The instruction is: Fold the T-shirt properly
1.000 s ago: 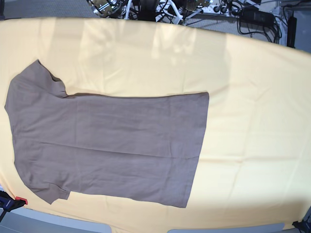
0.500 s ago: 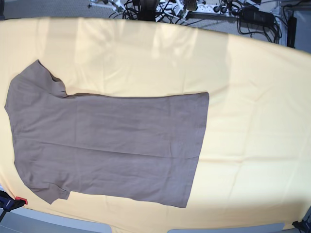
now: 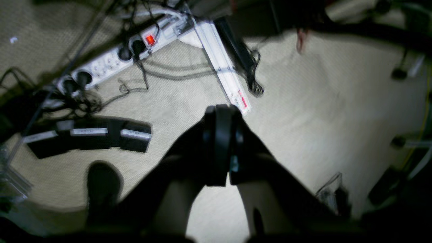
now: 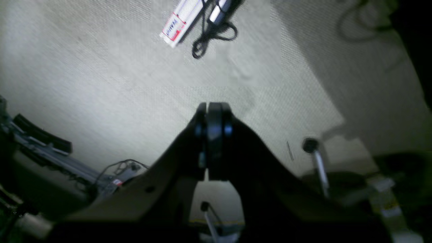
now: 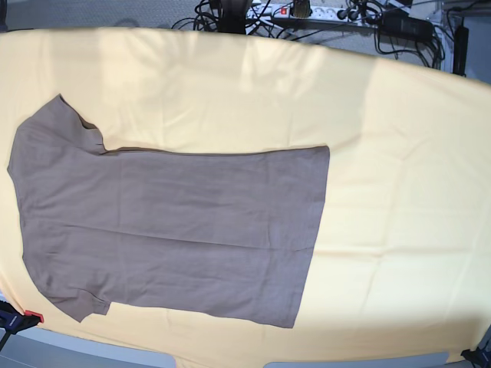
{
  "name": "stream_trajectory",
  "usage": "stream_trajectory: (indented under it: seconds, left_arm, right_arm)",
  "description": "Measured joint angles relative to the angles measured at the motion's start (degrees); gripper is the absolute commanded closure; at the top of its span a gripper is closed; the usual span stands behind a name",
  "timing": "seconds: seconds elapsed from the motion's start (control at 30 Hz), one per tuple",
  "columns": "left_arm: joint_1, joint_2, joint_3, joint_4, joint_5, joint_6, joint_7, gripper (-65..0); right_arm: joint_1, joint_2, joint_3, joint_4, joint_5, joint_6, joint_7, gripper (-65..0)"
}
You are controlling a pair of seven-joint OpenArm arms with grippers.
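The T-shirt (image 5: pixel 169 230) is lying as soft matt cloth, faintly creased, on the yellow cloth (image 5: pixel 399 192), which is showing a smooth, lightly wrinkled weave. My left gripper (image 3: pixel 221 145) and right gripper (image 4: pixel 212 141) are looking like dark, slightly glossy plastic over rough woven carpet (image 4: pixel 84 77).

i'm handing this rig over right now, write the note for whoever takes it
Left gripper: shut, empty, up off the table and looking at carpet and a power strip.
Right gripper: shut, empty, also over the floor.
T-shirt: spread flat on the yellow cloth, on the left of the base view, sleeves toward the left edge, hem toward the middle.
Done: nothing folded.
Left: bring both arms to the shirt and do every fold.
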Motion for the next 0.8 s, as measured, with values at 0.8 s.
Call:
stream_trajectory:
  seconds: [0.8]
  left_arm:
    - [22.7,-9.1,-33.7,47.9,-4.6,-8.7,7.3,0.0]
  right_arm:
    - [-17.9,11.3,0.0,43.5,-40.5,-22.5,-22.5,0.0]
